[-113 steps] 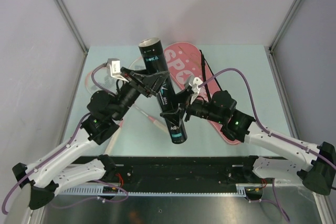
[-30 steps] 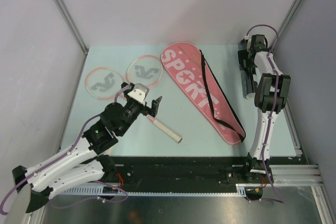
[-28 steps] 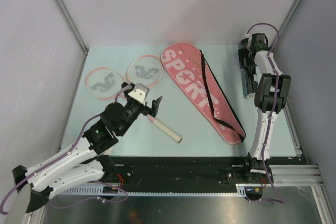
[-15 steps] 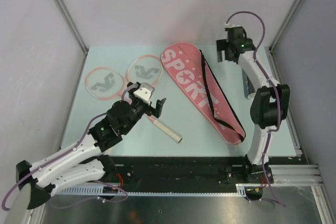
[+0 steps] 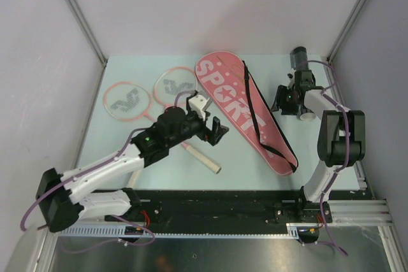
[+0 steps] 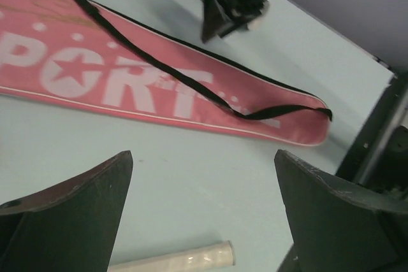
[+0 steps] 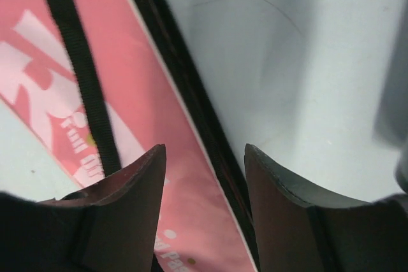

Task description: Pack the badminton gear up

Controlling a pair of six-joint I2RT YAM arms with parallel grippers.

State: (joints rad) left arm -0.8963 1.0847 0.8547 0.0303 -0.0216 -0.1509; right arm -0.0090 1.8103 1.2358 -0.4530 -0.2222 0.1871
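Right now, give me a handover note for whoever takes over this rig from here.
Left gripper: open, empty, above the table beside a racket handle.
Right gripper: open, empty, over the right edge of the bag.
The bag lies flat mid-table. Both rackets lie left of it. The tube lies by the table's right edge, partly behind the right arm. No shuttlecocks in view.
Done: rackets and tube not yet bagged.
Left: put rackets and tube in the bag; find out where the shuttlecocks are.
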